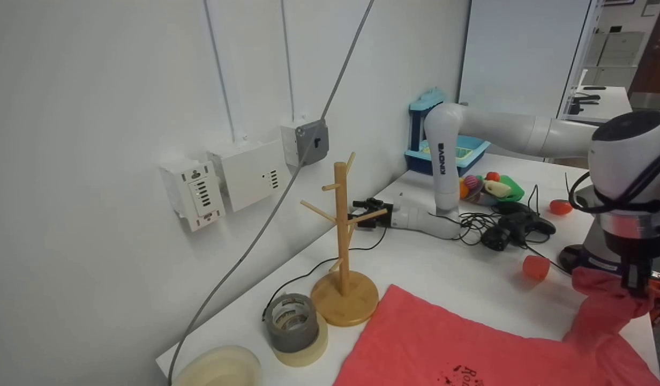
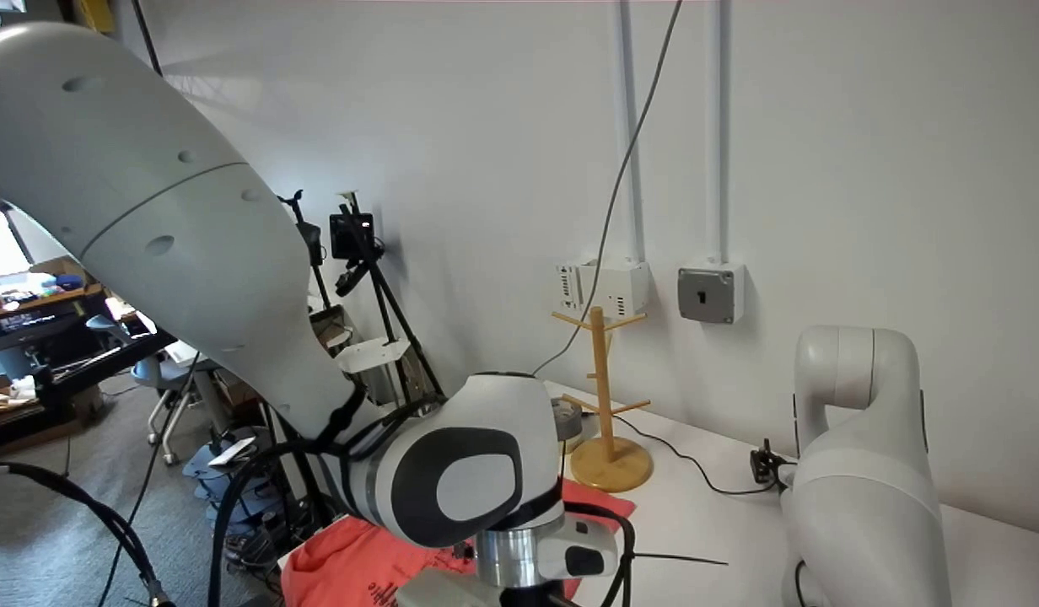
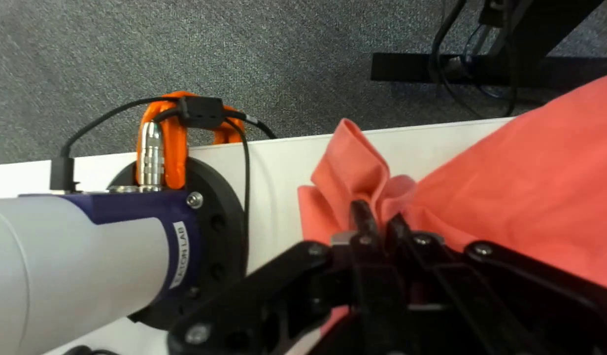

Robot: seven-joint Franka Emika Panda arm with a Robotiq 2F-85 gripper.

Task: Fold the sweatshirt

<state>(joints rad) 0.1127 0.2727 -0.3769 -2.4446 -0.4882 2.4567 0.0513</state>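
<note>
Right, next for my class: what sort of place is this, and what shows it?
Most likely a robotics lab, going by a white jointed robot arm marked KINOVA, a second white robot arm with black trim, and a white rectangular label reading EATON LAB.

A wooden stand (image 1: 343, 244) rises beside stacked tape rolls (image 1: 295, 340).

In an exterior view I see a white table (image 1: 469, 284), the sweatshirt (image 1: 442, 335) spread over its near part with one end bunched up. A wooden stand (image 1: 343, 241) sits just beside it; near the stand I make out a cream roll of tape (image 1: 313, 351) and a pale bowl (image 1: 220, 370). Farther back lie a small red object (image 1: 535, 267), a black controller (image 1: 515, 228), a heap of toys (image 1: 496, 188) and a blue tub (image 1: 473, 145); a white robot arm (image 1: 445, 158) stands there too.
</note>
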